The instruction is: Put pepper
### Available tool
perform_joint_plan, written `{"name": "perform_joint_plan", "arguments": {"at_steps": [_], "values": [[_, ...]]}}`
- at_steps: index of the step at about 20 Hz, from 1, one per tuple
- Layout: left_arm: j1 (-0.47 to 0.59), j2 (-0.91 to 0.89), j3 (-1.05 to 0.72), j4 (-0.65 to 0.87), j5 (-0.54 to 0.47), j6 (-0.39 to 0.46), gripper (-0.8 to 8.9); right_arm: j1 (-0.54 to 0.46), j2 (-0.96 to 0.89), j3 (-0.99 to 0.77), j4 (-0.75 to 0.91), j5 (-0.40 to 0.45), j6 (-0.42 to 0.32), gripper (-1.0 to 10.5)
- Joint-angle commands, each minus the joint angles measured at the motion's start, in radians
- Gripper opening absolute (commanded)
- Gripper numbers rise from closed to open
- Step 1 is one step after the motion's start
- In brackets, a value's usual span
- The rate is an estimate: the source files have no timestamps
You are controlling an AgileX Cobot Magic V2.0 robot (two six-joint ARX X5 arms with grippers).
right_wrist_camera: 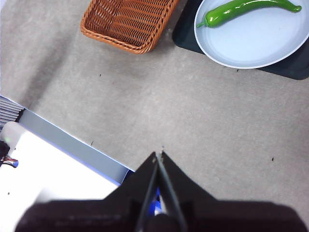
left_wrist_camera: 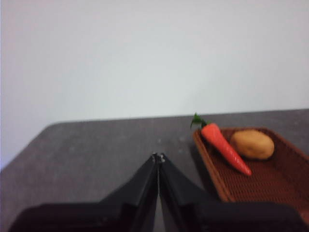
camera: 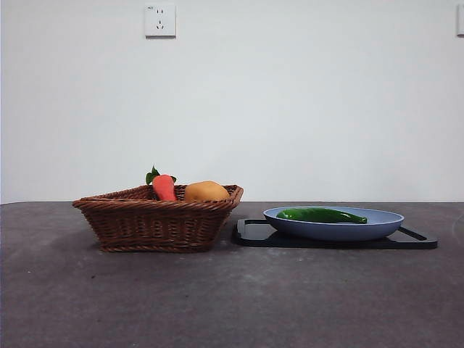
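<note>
The long glossy green pepper (camera: 321,215) lies on a pale blue plate (camera: 384,225) at the right of the front view; it also shows in the right wrist view (right_wrist_camera: 246,8) on the plate (right_wrist_camera: 256,43). My right gripper (right_wrist_camera: 158,154) is shut and empty, high above the bare table, well away from the plate. My left gripper (left_wrist_camera: 158,157) is shut and empty, over the table beside the wicker basket (left_wrist_camera: 256,179). Neither gripper shows in the front view.
The brown wicker basket (camera: 156,221) holds an orange-red carrot (camera: 164,187) and a round yellow-orange item (camera: 206,192). The plate rests on a black tray (camera: 254,233). The table's edge and a white surface (right_wrist_camera: 43,169) show under the right gripper.
</note>
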Motion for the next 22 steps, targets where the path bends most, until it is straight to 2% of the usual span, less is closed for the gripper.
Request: {"name": "perform_joint_plan", "arguments": {"at_steps": [1,6,16,22], "values": [[0.004,-0.033,-0.053,0.011,0.001,-0.019,0.08,0.002,0.007,0.019,0.008,0.002,0.002,0.1],[0.004,-0.101,-0.127,0.003,0.002,-0.02,0.08,0.002,0.007,0.019,0.008,0.002,0.002,0.1],[0.004,-0.155,-0.136,-0.238,0.002,-0.032,0.08,0.002,0.007,0.019,0.008,0.002,0.002,0.1],[0.004,-0.154,-0.135,-0.209,0.01,-0.032,0.08,0.002,0.007,0.019,0.008,0.002,0.002,0.1]]}}
